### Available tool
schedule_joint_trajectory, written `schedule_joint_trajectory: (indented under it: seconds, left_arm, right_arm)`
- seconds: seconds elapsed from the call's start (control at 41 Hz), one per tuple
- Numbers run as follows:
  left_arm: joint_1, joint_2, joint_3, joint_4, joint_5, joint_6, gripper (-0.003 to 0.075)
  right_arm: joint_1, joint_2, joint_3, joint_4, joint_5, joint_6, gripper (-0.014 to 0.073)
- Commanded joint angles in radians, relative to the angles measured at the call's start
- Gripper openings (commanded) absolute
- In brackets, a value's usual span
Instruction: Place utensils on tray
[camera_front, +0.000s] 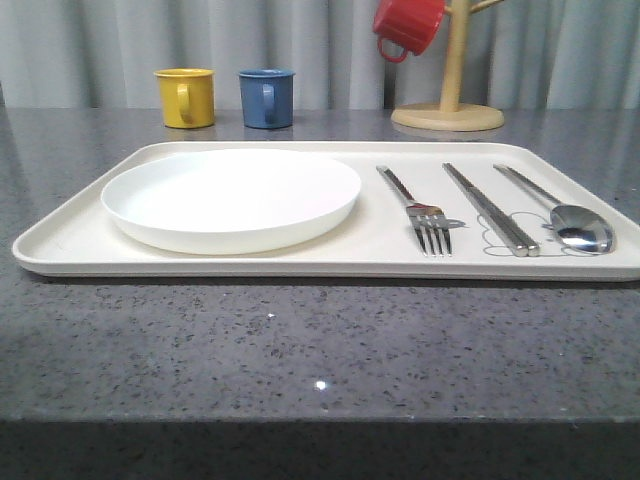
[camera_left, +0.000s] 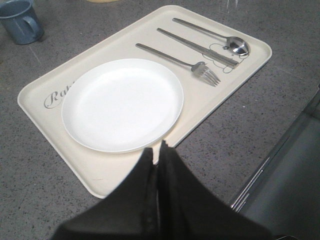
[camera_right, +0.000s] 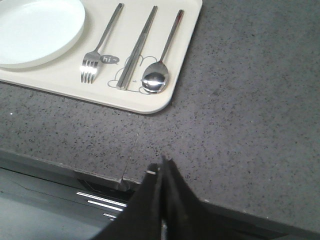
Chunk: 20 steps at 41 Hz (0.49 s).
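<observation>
A dark speckled grey counter (camera_front: 300, 340) is seen before a pale curtain (camera_front: 100, 50).

The tray (camera_front: 250, 262) lies across the middle of the counter, its long side parallel to the counter's front edge. On the tray's left half the plate (camera_front: 230, 198) rests flat. On the right half three items lie side by side, apart from one another: the fork (camera_front: 420, 212) nearest the plate, then the chopsticks (camera_front: 490, 208), then the spoon (camera_front: 565, 215) nearest the tray's right rim, over the rabbit drawing. All handles point toward the counter's far edge.

Beyond the tray, near the far edge, a yellow mug (camera_front: 186, 97) and a blue mug (camera_front: 267, 97) stand upright, and a red mug (camera_front: 408, 26) hangs on a wooden mug stand (camera_front: 450, 100).

The placing is judged complete, since every utensil is within the rim. Should any step remain, it is a clean retreat: both arms are best kept high and clear of the rim so that nothing is nudged.

The left pincer (camera_left: 159, 162) is seen pressed together with no gap and nothing between its jaws, held back in front of the tray. The right pincer (camera_right: 162, 172) is likewise closed and empty, above the counter's front edge, well apart from the tray's right corner.
</observation>
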Motion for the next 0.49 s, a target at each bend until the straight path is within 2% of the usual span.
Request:
schedule_joint_trajectory:
  seconds: [0.0,0.268,0.366,0.463]
  left_arm:
    - [0.001,-0.001,-0.024,-0.007,-0.078,-0.009,-0.002]
    - [0.001,-0.001,-0.02,-0.007,-0.083,-0.009,-0.002]
    - [-0.005,-0.058,0.014,-0.011,-0.114,-0.009,-0.002]
    - [0.068,-0.136,0.075,-0.015,-0.157,-0.009,-0.002]
  right_arm:
    - [-0.005,0.012,-0.022,0.0,-0.076,0.003,-0.0067]
    - [-0.005,0.012,-0.022,0.0,-0.076,0.003,-0.0067]
    - [-0.005,0.012,-0.022,0.0,-0.076,0.003,-0.0067]
    - [-0.005,0.012,-0.022,0.0,-0.076,0.003,-0.0067]
